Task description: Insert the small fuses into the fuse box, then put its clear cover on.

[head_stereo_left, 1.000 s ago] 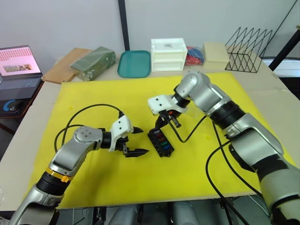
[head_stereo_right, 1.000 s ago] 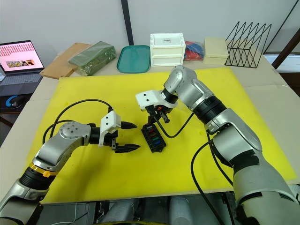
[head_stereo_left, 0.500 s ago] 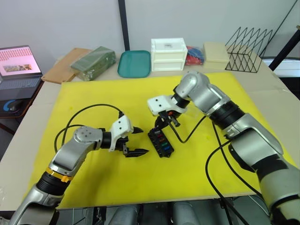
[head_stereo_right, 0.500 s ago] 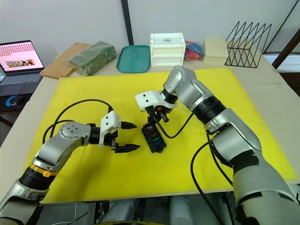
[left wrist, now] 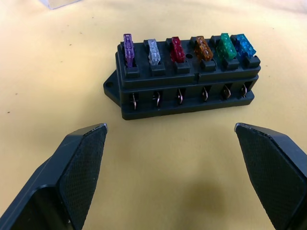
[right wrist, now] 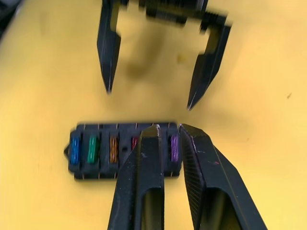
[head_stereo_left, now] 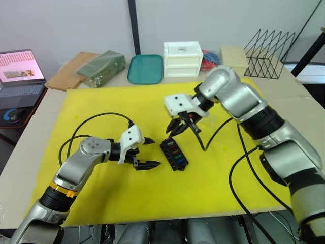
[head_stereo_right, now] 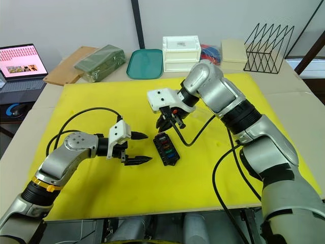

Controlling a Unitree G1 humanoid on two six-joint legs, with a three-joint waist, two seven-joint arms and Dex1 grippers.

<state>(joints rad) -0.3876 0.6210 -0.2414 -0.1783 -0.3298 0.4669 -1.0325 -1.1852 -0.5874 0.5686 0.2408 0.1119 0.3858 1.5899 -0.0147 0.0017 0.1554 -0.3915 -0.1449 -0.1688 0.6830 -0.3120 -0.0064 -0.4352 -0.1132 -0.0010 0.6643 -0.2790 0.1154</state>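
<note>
Six small fuses (left wrist: 187, 48) are seated in fuse box (head_stereo_left: 173, 154); left pincer (head_stereo_left: 146, 152), spread wide and empty, is nearer; right pincer (head_stereo_left: 179, 126), nearly closed and empty, is poised above.

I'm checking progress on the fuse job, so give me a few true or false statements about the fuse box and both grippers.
1. Six coloured blade fuses stand in the black plastic fuse box. True.
2. The left gripper is shut on the box. False: its fingers are spread wide, short of it.
3. The right gripper hovers above the box, fingers nearly together. True.
4. A clear cover sits on the box. False: the fuses are uncovered.
5. The box lies on the teal tray. False: it sits on the yellow mat.
</note>
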